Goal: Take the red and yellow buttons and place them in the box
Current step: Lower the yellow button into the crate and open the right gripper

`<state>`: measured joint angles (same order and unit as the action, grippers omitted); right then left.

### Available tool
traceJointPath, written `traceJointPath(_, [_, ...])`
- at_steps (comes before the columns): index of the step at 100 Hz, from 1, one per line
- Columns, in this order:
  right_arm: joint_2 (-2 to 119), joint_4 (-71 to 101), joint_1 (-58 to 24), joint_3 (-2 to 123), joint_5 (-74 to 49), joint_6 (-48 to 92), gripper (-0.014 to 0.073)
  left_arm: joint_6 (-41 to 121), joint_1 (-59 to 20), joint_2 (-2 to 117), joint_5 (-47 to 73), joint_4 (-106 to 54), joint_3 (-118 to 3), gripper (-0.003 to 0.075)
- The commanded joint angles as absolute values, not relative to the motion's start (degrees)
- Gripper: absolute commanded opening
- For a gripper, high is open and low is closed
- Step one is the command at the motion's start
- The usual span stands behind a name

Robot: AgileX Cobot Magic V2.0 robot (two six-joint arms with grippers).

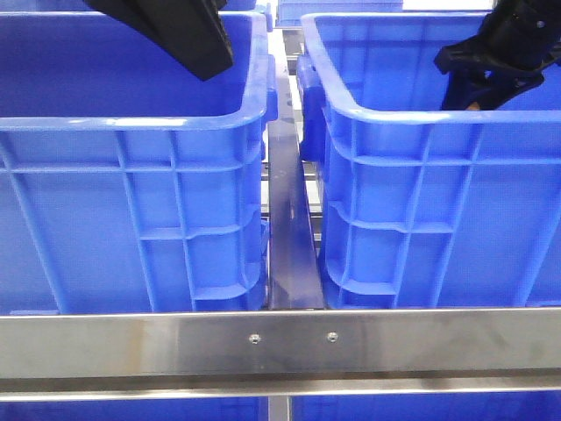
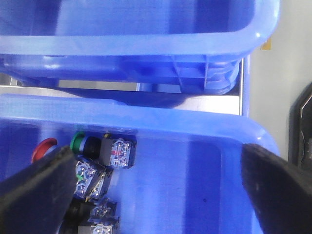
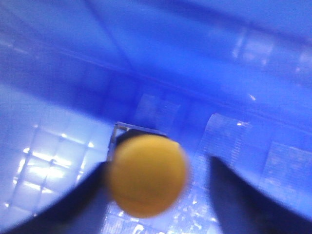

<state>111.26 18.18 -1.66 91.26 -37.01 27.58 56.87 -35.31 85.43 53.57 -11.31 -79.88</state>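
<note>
No writing is legible. The left pincer (image 2: 151,195) gapes wide over push-button switches (image 2: 105,153); the right pincer's (image 3: 156,195) grip on the yellow button (image 3: 147,174) is unclear.

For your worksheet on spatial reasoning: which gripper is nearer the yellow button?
Right. The yellow button sits between the right gripper fingers; the left gripper hangs over the other crate.

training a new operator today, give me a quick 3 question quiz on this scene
1. True or false: the left claw is open above a heap of switches.
2. What colour is the button between the right claw fingers? A red, B yellow, C green.
3. How many blue crates stand side by side in the front view?

Key:
1. True; its fingers stand wide apart over the left crate.
2. B.
3. Two; the right crate is beside the left one.
</note>
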Motion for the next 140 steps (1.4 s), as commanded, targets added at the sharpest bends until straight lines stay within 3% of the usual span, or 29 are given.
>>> traceJointPath(1, [108.18,19.16,-1.46,93.06,-33.38,27.59,0.0615,56.31,-35.71,83.12,51.2,-12.5,-81.69,0.0638])
traceJointPath(41, [103.9,21.89,-1.46,92.92,-34.27,27.59,0.0632,56.22,-35.71,83.12,51.2,-12.5,-81.69,0.0638])
traceJointPath(49, [102.49,23.93,-1.46,92.87,-35.38,27.59,0.0601,56.18,-35.71,83.12,51.2,-12.5,-81.69,0.0638])
traceJointPath(56, [101.38,25.94,-1.46,92.87,-36.48,27.59,0.0513,56.09,-35.71,83.12,51.2,-12.5,-81.69,0.0638])
traceJointPath(73, [97.9,30.36,-1.46,91.86,-39.58,27.59,0.0146,55.97,-35.71,83.12,51.2,-12.5,-81.69,0.0638])
traceJointPath(86, [93.58,31.17,-1.46,86.72,-37.49,27.59,-0.0074,53.49,-35.71,83.12,51.24,-12.42,-81.69,0.0638])
traceJointPath(140, [68.35,31.58,-1.46,57.4,-24.56,27.64,-0.0065,44.13,-35.71,83.04,51.24,-12.42,-81.69,0.0638])
